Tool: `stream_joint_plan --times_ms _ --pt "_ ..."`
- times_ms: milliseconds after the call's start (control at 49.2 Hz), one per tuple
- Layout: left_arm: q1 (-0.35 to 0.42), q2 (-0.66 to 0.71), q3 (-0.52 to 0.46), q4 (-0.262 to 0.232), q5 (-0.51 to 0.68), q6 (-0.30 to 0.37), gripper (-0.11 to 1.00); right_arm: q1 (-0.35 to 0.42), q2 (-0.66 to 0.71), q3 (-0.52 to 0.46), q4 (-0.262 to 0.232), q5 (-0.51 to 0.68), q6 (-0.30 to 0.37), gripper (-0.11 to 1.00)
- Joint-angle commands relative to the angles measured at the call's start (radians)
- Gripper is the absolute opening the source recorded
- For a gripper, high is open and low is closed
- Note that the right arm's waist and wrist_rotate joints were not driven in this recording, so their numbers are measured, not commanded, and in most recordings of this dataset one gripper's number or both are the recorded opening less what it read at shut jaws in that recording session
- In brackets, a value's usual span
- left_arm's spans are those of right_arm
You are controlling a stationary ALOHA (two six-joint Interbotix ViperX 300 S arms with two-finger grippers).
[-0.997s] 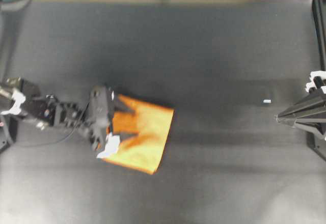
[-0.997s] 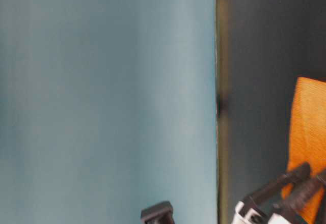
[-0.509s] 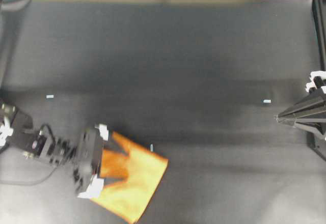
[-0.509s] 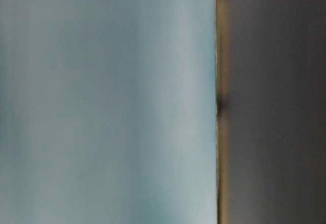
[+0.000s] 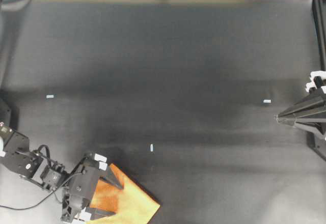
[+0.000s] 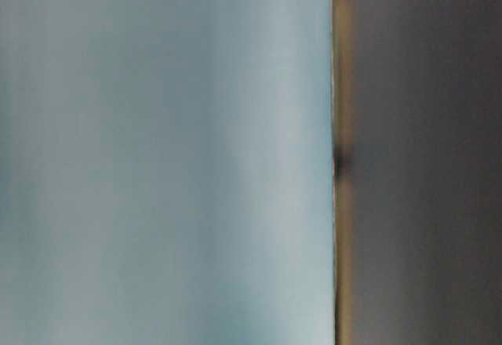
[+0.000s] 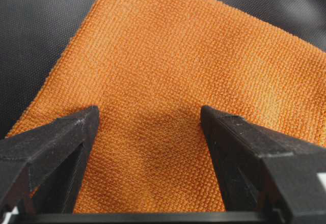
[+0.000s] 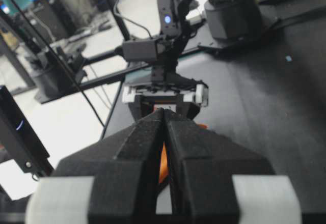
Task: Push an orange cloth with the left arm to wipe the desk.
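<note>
While spread wide, grasping nothing, left gripper (image 7: 150,119) straddles soft, light orange cloth (image 7: 173,81); likely bunches, so press flat between the jaws. Right gripper (image 8: 164,113) pinched together, empty.

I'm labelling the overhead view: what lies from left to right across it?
Left arm → left end effector on the orange cloth → white tape mark → white tape mark → right end effector.

My tool (image 7: 147,119) is black; the orange cloth (image 7: 173,81) under it shows a fine woven grid. The tabletop (image 5: 178,71) is matte black, teal-edged at twelve o'clock.
</note>
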Motion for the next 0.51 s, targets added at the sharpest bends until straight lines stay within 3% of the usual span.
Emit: stream_joint_plan --times_ms 0,244,488 --pt "-0.005 -0.005 -0.009 0.005 -0.005 0.003 0.79 0.000 0.005 -0.006 0.003 -0.008 0.000 0.00" --pt "-0.003 -0.014 -0.011 0.005 -0.005 0.014 0.79 0.000 0.003 -0.006 0.002 -0.006 0.002 0.00" --pt "0.041 -0.176 0.003 0.005 -0.002 0.083 0.78 0.000 0.000 -0.006 0.002 -0.008 0.000 0.00"
